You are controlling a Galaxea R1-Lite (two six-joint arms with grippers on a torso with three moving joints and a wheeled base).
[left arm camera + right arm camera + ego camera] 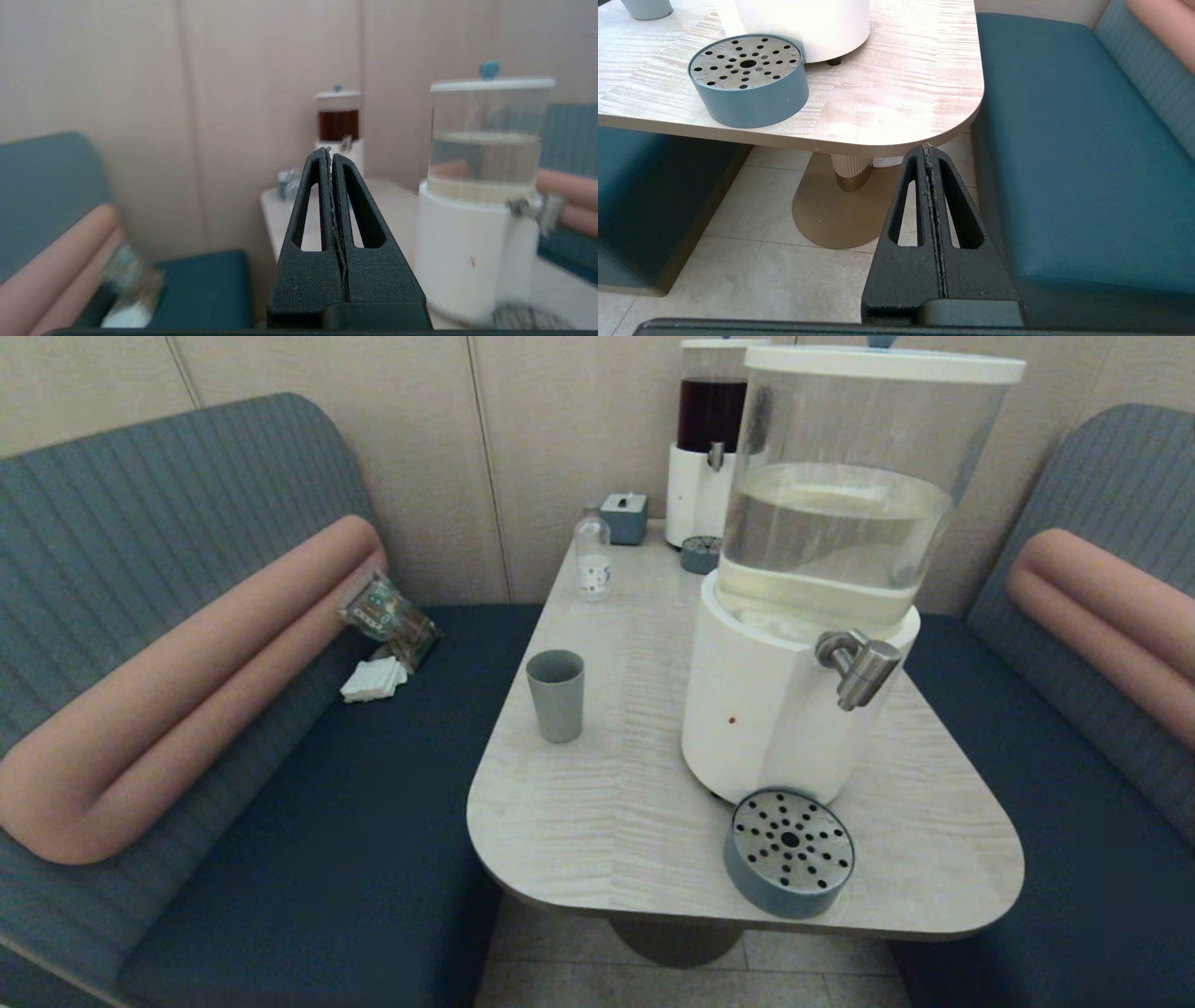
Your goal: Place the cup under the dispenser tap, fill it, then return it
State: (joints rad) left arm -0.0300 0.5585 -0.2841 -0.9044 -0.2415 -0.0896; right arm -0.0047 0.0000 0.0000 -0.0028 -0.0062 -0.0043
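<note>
The grey-blue cup (555,695) stands upright and empty on the left part of the table, well apart from the big dispenser (803,616). Its steel tap (861,667) juts out over the table, with the round perforated drip tray (790,852) on the table in front of the dispenser base. Neither arm shows in the head view. My left gripper (330,151) is shut on nothing, held off the table's near left side and facing the dispensers; the cup is hidden from it. My right gripper (928,147) is shut and empty, low beside the table's near right corner.
A small clear bottle (592,560), a tissue box (624,518) and a dark-red-liquid dispenser (707,443) with its own small tray (700,554) stand at the table's far end. Blue benches with pink bolsters flank the table (607,803); packets and napkins (373,679) lie on the left bench.
</note>
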